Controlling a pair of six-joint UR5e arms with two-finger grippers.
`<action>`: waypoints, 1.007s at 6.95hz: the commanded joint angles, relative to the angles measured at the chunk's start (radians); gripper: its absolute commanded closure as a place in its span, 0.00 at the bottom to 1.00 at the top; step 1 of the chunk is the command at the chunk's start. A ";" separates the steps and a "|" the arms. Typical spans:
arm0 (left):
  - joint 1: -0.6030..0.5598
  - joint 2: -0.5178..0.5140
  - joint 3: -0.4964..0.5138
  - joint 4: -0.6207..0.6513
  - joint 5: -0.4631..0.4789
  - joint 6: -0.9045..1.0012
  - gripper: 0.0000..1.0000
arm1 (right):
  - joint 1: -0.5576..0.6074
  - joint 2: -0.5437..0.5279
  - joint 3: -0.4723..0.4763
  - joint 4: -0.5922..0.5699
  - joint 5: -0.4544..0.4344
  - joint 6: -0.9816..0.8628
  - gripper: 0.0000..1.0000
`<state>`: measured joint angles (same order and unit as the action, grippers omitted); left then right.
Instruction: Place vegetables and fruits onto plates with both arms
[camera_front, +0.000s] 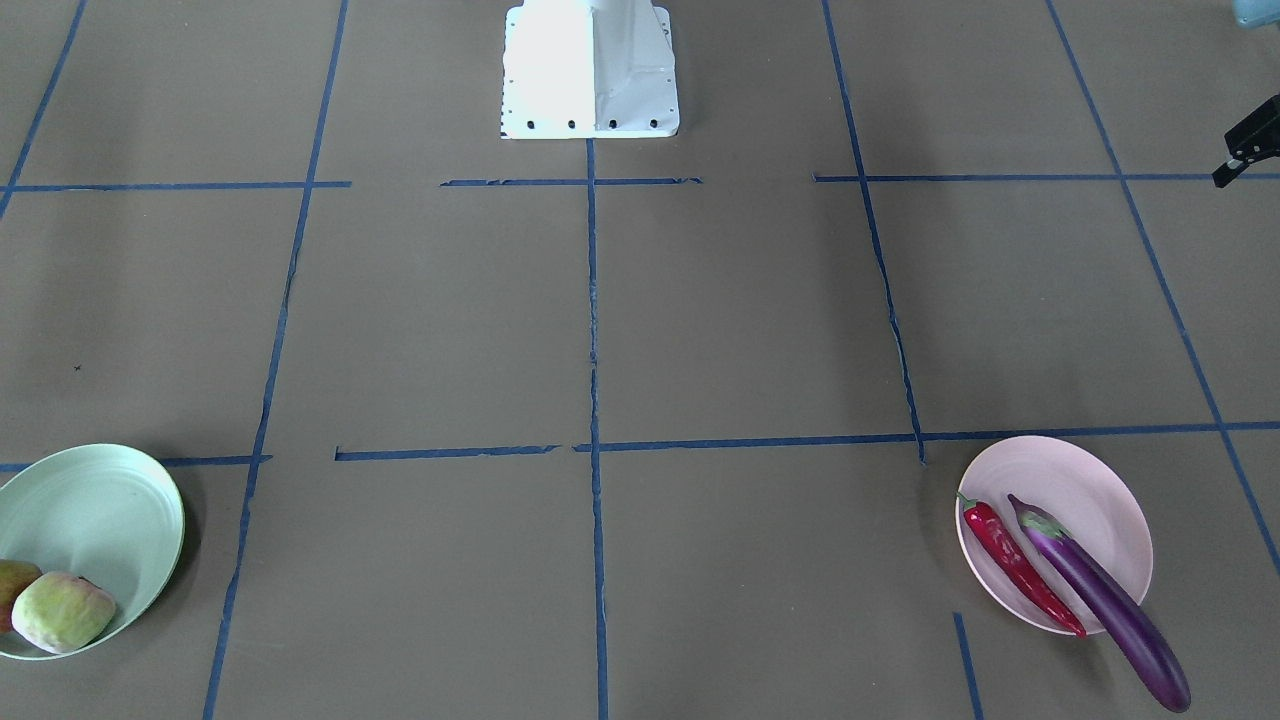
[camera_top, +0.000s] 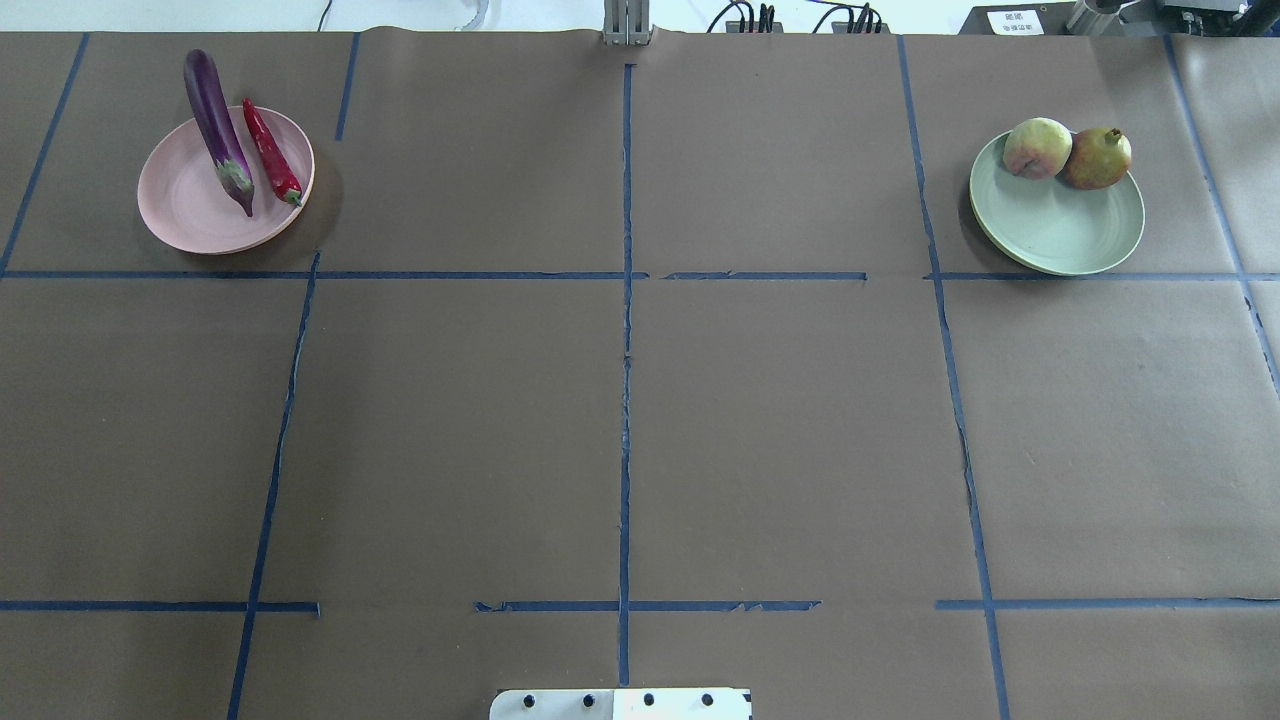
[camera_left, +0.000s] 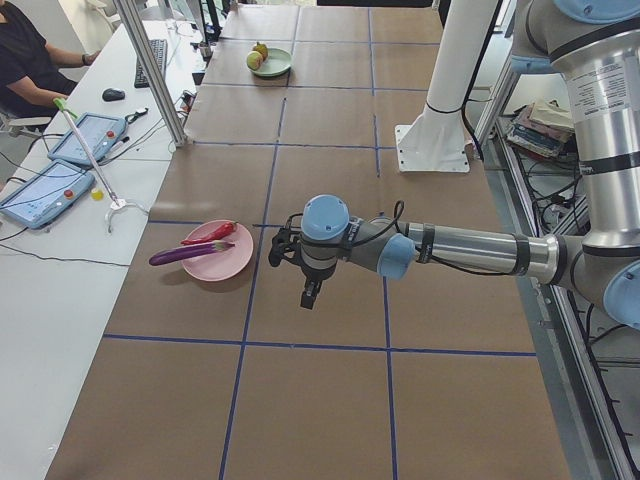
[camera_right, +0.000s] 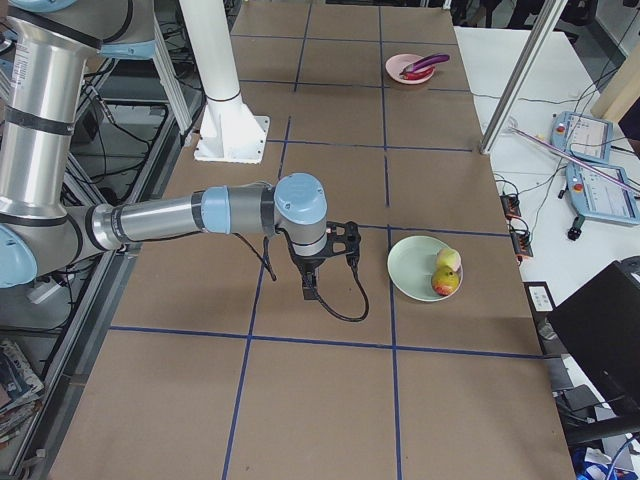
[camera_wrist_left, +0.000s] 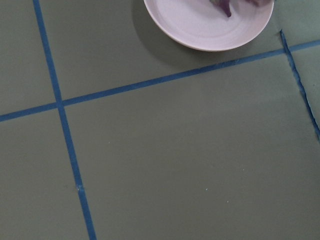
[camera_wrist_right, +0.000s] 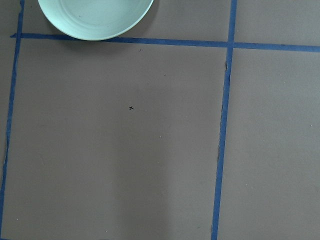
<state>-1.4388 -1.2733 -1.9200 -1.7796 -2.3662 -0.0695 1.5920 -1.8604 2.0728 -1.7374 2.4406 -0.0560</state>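
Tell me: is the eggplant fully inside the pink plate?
No. The eggplant overhangs the rim of the pink plate; only its cap end lies inside.

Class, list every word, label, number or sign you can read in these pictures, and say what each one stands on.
"x": a small black cross inked on the brown table paper, near the mint green plate.
White label on the equipment beyond the table's far edge: printed characters, too small to read.
No other readable text.
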 joint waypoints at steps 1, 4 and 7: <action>-0.012 0.020 -0.008 0.017 0.047 0.007 0.00 | -0.001 0.000 0.010 0.001 -0.002 -0.002 0.00; -0.014 0.052 -0.054 0.013 0.038 0.007 0.00 | -0.003 -0.002 0.020 -0.001 -0.054 -0.001 0.00; -0.014 0.095 -0.076 0.002 0.032 0.007 0.00 | -0.003 0.004 0.021 -0.001 -0.051 -0.001 0.00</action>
<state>-1.4508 -1.1892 -1.9867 -1.7700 -2.3306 -0.0625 1.5893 -1.8544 2.0931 -1.7369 2.3871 -0.0568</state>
